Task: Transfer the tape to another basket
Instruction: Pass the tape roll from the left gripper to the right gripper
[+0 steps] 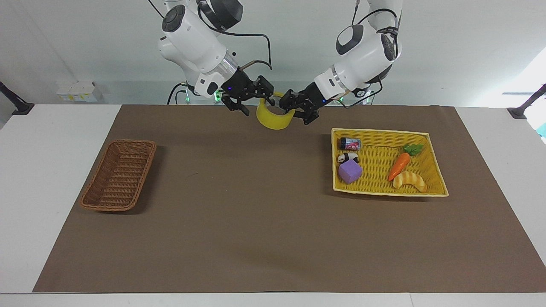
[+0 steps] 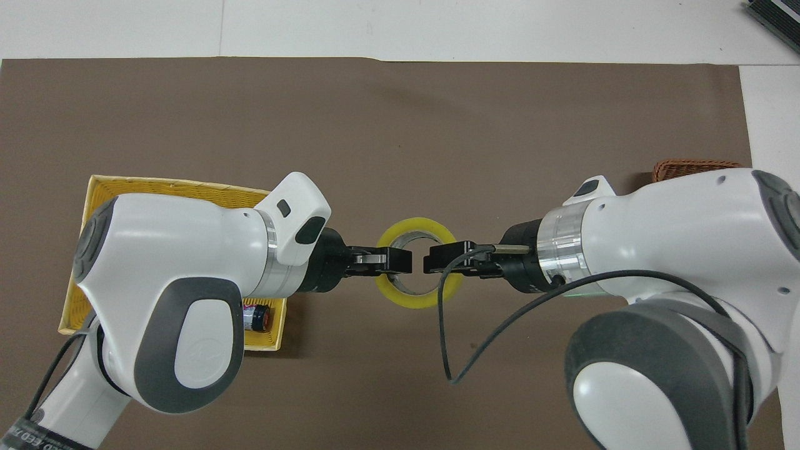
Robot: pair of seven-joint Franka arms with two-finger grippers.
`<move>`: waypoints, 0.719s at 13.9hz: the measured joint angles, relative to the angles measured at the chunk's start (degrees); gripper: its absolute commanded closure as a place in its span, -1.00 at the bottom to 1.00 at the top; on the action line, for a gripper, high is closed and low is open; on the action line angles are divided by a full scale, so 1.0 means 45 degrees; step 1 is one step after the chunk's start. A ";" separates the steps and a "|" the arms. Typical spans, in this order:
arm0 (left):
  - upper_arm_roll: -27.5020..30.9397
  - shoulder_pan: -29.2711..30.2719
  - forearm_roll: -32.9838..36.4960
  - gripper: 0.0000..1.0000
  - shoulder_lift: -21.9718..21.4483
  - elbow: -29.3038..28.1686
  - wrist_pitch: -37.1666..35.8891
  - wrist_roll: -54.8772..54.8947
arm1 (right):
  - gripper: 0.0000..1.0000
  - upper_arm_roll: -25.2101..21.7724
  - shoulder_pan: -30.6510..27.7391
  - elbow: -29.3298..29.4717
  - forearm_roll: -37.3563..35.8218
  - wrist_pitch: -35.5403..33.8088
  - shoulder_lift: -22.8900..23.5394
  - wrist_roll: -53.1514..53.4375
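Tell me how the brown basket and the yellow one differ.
The brown wicker basket is narrow and deep with sloping sides; the yellow basket is wider, flat and shallow like a tray. The brown wicker basket holds nothing, while the yellow basket holds several small things, among them a purple cube and a toy carrot. The brown wicker basket sits toward the right arm's end of the table, the yellow basket toward the left arm's. Both are woven and rectangular.
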 measured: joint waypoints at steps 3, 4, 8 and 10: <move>-0.0037 0.0000 -0.0028 1.00 -0.0034 0.0250 0.0000 -0.0002 | 0.65 0.0000 0.0000 -0.0015 -0.0002 -0.0041 -0.0003 -0.0401; -0.0046 -0.0001 -0.0030 1.00 -0.0049 0.0285 -0.0001 -0.0004 | 1.00 0.0001 0.0001 -0.0012 -0.0002 -0.0047 -0.0016 -0.0433; -0.0109 -0.0004 -0.0041 -1.00 -0.0084 0.0347 -0.0006 -0.0007 | 1.00 0.0023 0.0009 -0.0015 -0.0003 -0.0053 -0.0117 -0.0401; -0.0106 -0.0005 -0.0059 -1.00 -0.0217 0.0495 -0.0087 -0.0051 | 1.00 0.0020 0.0011 0.0000 0.0016 -0.0042 -0.0116 -0.0277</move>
